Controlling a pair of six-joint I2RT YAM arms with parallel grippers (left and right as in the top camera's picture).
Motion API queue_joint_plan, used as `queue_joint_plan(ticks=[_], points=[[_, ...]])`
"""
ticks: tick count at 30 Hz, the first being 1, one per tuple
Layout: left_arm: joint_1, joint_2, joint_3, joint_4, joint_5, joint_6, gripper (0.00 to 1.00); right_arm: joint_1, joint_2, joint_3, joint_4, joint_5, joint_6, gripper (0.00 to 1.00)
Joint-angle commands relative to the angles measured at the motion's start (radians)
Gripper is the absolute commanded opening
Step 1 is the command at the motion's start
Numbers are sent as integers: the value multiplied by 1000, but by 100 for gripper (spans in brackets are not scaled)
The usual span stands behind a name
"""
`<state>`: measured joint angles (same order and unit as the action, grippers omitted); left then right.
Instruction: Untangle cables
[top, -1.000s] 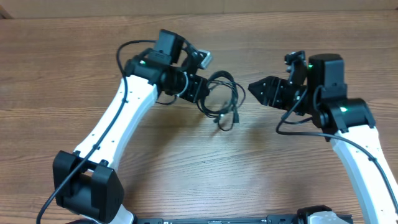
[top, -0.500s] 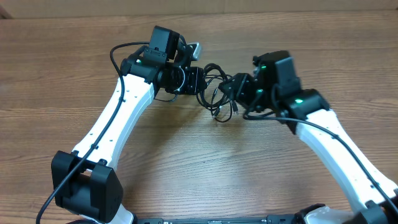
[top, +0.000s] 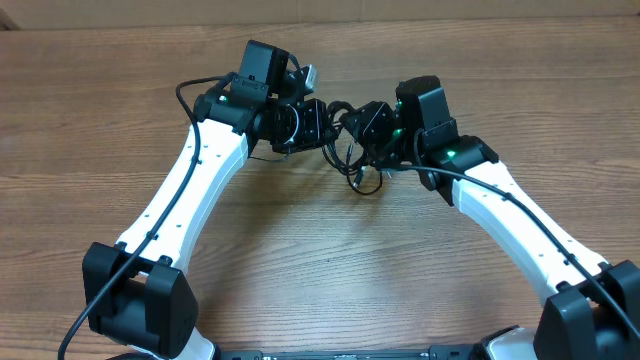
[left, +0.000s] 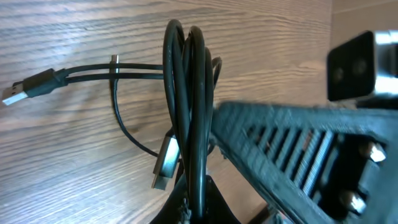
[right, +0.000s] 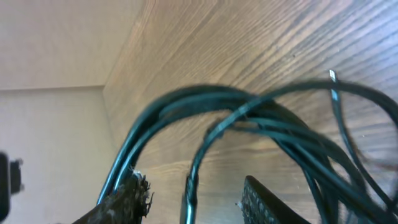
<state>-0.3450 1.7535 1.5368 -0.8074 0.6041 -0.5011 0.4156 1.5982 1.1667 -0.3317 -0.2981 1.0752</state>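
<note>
The cables (top: 352, 160) are a small tangle of thin black cords, lifted between my two grippers at mid table, with loops hanging toward the wood. My left gripper (top: 318, 124) is shut on the bundle; in the left wrist view the cords (left: 188, 106) run up out of its jaws (left: 198, 205), with a silver plug (left: 163, 165) and a black USB plug (left: 15, 93) trailing over the table. My right gripper (top: 366, 126) is open against the tangle from the right. In the right wrist view one strand (right: 190, 186) passes between its open fingers (right: 193, 202).
The wooden table (top: 300, 260) extends all round. A pale wall or board (right: 50, 124) borders the table's far edge. The right gripper's ribbed finger (left: 292, 149) lies close beside the bundle in the left wrist view.
My right arm has swung left to the tangle, and its open jaws now sit round a strand. My left gripper still holds the bundle and has shifted slightly up.
</note>
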Motion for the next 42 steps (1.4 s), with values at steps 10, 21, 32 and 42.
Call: queue_joint_plan(ticks=[10,21,32,42], points=[[-2,-14,22,8,188,-22,4,3,127,26,93,102,50,48],[-1,-14,22,17,309,-24,4,3,188,26,151,156,34,28],[63,-14,22,41,284,60,4,-97,129,26,146,-80,-183,4],[96,-14,22,-12,197,541,4,-263,-119,26,17,-362,-237,4]])
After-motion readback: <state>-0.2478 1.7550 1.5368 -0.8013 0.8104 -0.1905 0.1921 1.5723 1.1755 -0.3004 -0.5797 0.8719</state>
